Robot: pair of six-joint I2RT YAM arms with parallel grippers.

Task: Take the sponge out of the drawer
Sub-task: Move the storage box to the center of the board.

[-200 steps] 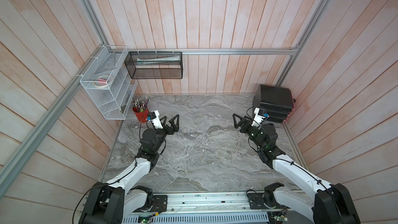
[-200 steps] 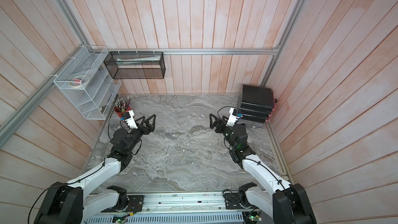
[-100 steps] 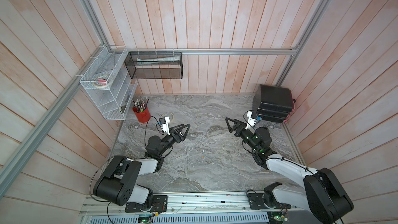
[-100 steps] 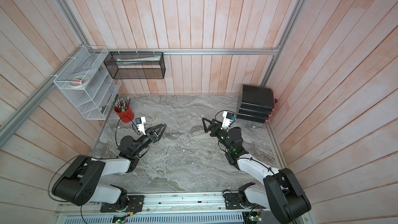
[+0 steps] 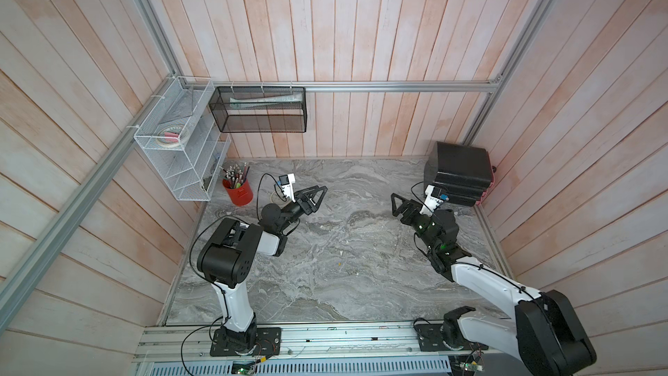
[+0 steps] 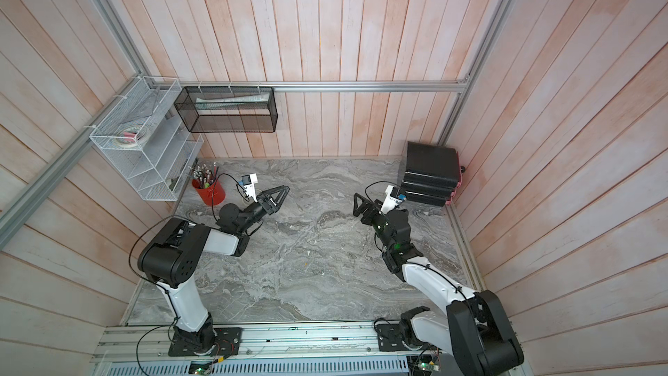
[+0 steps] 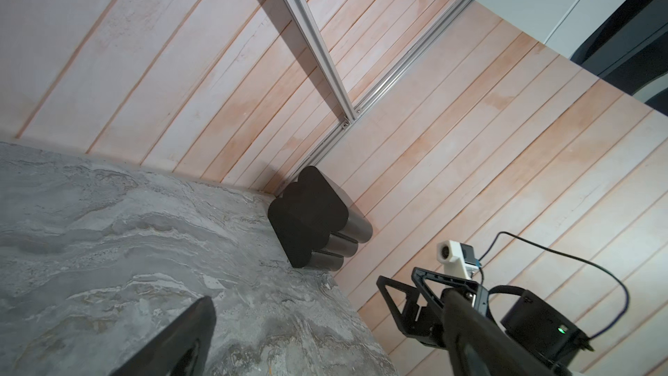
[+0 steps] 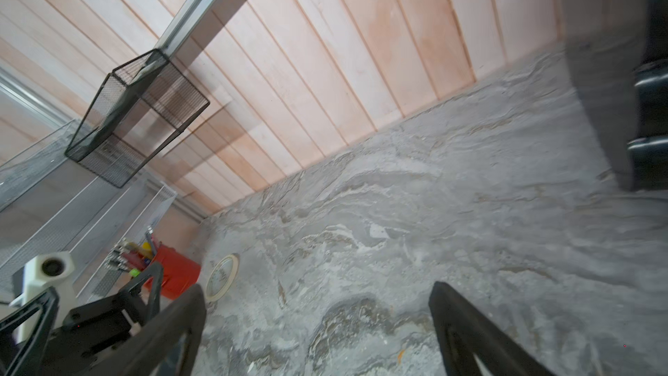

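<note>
A: Black right hand (image 5: 397, 205) spread, empty; left hand (image 5: 320, 197) likewise, above the grey marble desk (image 5: 343, 255).
B: Where's the sponge?
A: Unseen, presumably inside the shut black plastic drawer unit (image 5: 457, 171). Tugging a drawer one-handed may drag the whole unit along.

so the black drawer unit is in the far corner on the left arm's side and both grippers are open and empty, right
Wrong side: the black drawer unit stands in the far corner on the right arm's side, as both top views show. The rest holds: the left gripper and the right gripper are open and empty.
</note>
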